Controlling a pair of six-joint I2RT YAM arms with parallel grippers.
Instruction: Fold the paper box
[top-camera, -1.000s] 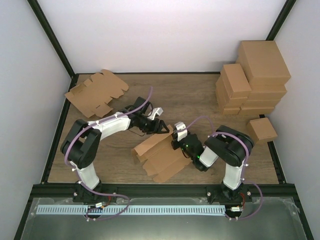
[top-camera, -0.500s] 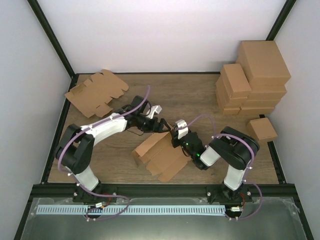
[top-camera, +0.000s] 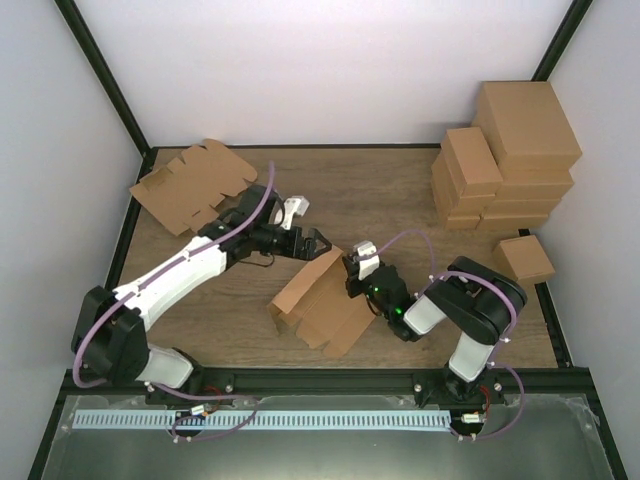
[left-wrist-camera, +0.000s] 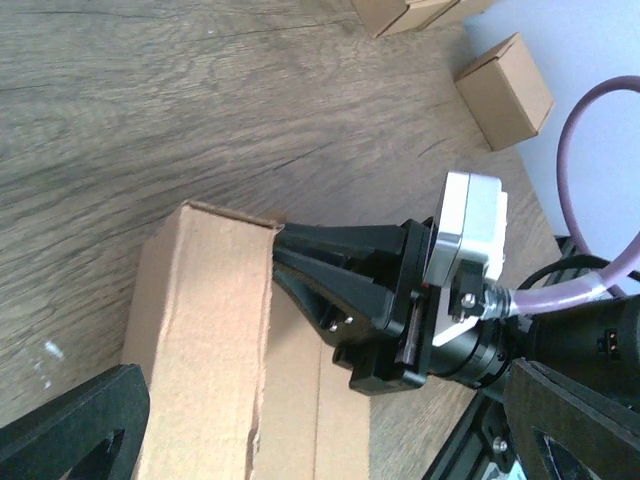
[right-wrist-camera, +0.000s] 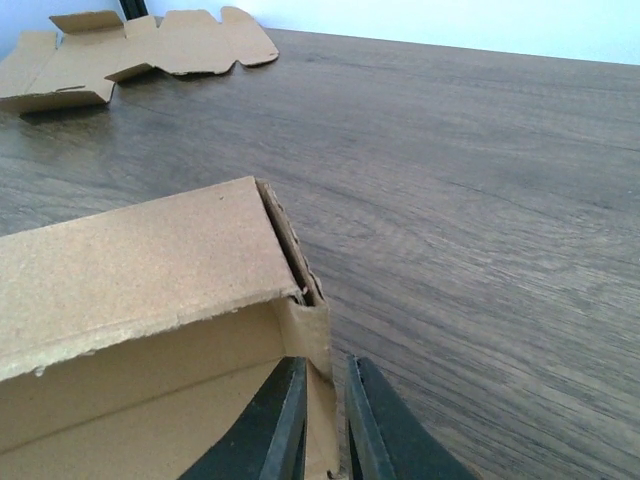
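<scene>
The paper box (top-camera: 322, 300) lies mid-table as a half-raised brown cardboard shell with one long wall standing. My right gripper (top-camera: 353, 284) is at its right end. In the right wrist view the box's end wall (right-wrist-camera: 318, 345) sits pinched between the narrow right gripper (right-wrist-camera: 325, 425). My left gripper (top-camera: 305, 233) hovers just beyond the box's far corner, jaws wide open and holding nothing. In the left wrist view its fingers (left-wrist-camera: 70, 425) frame the box (left-wrist-camera: 200, 340) and the right gripper's black fingers (left-wrist-camera: 340, 255).
A pile of flat notched blanks (top-camera: 190, 185) lies at the back left and shows in the right wrist view (right-wrist-camera: 140, 45). Bigger brown cartons (top-camera: 505, 150) are stacked at the back right. One small carton (top-camera: 525, 260) sits alone near the right edge.
My left gripper has opened wide and risen well up near the box's far corner, the arm stretching out. The right gripper stays at the box's end; the box has shifted slightly.
</scene>
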